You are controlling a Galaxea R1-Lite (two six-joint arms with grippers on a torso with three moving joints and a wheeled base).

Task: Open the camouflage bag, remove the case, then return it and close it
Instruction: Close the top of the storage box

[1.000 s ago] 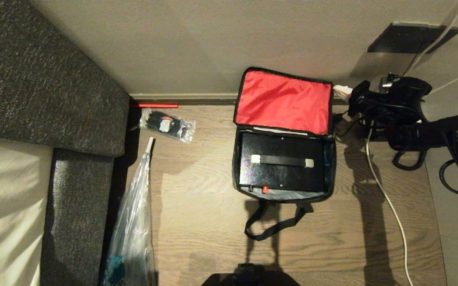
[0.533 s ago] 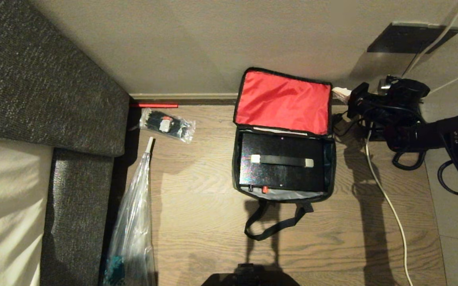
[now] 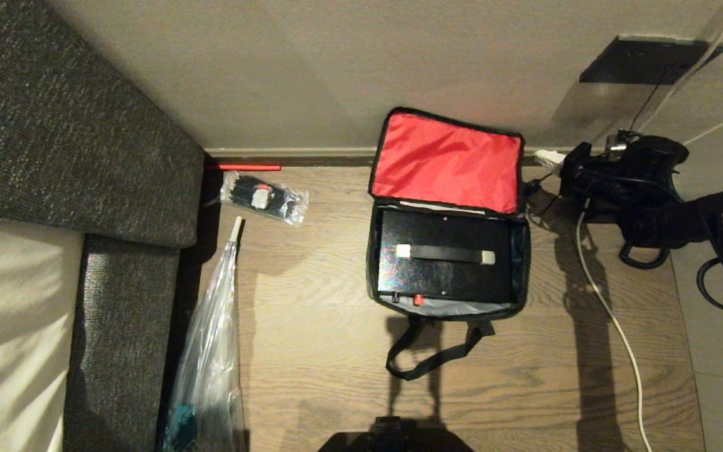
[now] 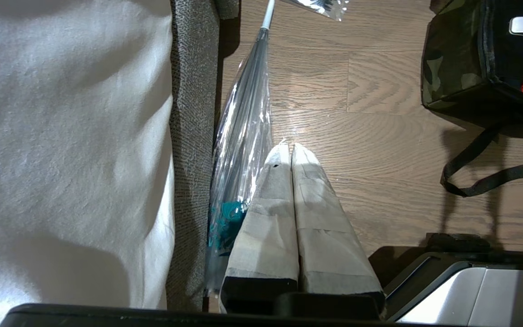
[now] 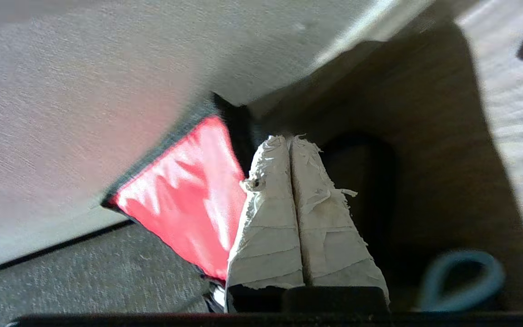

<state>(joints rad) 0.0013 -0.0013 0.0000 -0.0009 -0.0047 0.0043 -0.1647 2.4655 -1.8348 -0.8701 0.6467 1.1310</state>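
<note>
- The right gripper [image 3: 555, 160] hangs at the far right corner of the open camouflage bag [image 3: 374, 263], close to the wall; its taped fingers [image 5: 268, 218] are pressed together and pinch nothing.
- From that gripper the case [image 3: 446, 276] lies to the left and nearer the robot, flat inside the bag, its long axis running left to right.
- A strap handle [image 3: 446, 253] runs along the top of the case on the same axis. My guess is that the next grab goes for this handle, so the fingers would have to spread and come in across it.
- The red lid [image 3: 446, 160] is folded back against the wall, so the bag's mouth is clear from above.
- The right arm is much the nearer one. The left gripper [image 4: 291, 152] is parked high by the sofa [image 3: 54, 125] and a clear plastic bag [image 3: 208, 351], fingers together and empty, well apart from the camouflage bag.
- Hard to make out: the head view shows only a pale tip of the right gripper ahead of the dark wrist.
- The right wrist view is blurred and shows only a corner of the lid and part of a light-blue loop [image 5: 461, 281], not the case.
</note>
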